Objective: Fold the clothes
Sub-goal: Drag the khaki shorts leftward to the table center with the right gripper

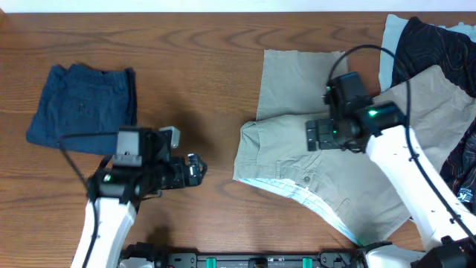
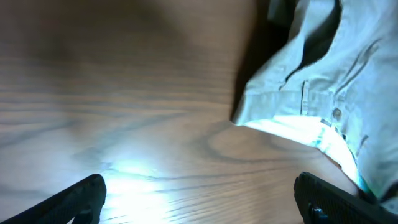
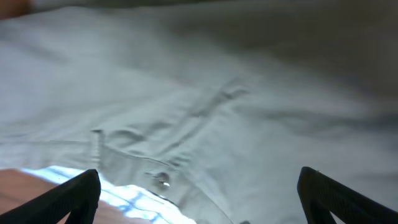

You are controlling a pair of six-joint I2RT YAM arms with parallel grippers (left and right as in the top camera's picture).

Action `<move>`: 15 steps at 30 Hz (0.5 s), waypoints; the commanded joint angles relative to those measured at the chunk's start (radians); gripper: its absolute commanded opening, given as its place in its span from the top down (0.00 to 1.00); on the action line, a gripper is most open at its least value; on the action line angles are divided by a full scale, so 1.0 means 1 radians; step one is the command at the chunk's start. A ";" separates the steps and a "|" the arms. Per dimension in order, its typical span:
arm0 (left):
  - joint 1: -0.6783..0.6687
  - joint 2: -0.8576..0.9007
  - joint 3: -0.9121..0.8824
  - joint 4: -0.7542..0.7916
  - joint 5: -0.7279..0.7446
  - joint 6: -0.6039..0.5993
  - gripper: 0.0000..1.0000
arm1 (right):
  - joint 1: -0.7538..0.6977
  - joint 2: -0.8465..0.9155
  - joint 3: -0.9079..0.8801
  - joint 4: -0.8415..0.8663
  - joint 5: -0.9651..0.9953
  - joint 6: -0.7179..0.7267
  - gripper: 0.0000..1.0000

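Fingers of the right tool sit in the two bottom corners of the right wrist view. They are spread wide with nothing held between them. Beneath them lies the khaki shorts, with a button and a strip of pale blue lining at the waist. Whether the fingertips touch the cloth cannot be told.

Overhead, the right tool is over the middle of the khaki shorts and points toward the left arm. The shorts lie right of centre on the table. The waist is turned toward the near edge, the lining shows along it, and one leg reaches toward the far edge.

The left tool is over bare wood, near the waist corner of the shorts but apart from it. In the left wrist view the left tool is also spread wide and empty, with the khaki shorts ahead of it.

A folded blue garment lies at the far left of the table, well apart from both tools. At the right edge, a dark patterned garment is heaped with a pale blue garment.
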 commanded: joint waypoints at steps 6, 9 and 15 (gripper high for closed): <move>-0.145 0.243 0.000 0.119 0.117 -0.013 0.02 | -0.093 0.001 0.006 -0.047 0.026 0.021 0.01; -0.223 0.324 0.000 0.194 0.116 -0.013 0.02 | -0.097 0.001 0.006 -0.053 0.026 0.021 0.01; -0.335 0.459 0.000 0.354 0.116 -0.075 0.02 | -0.097 0.001 0.006 -0.059 0.026 0.021 0.01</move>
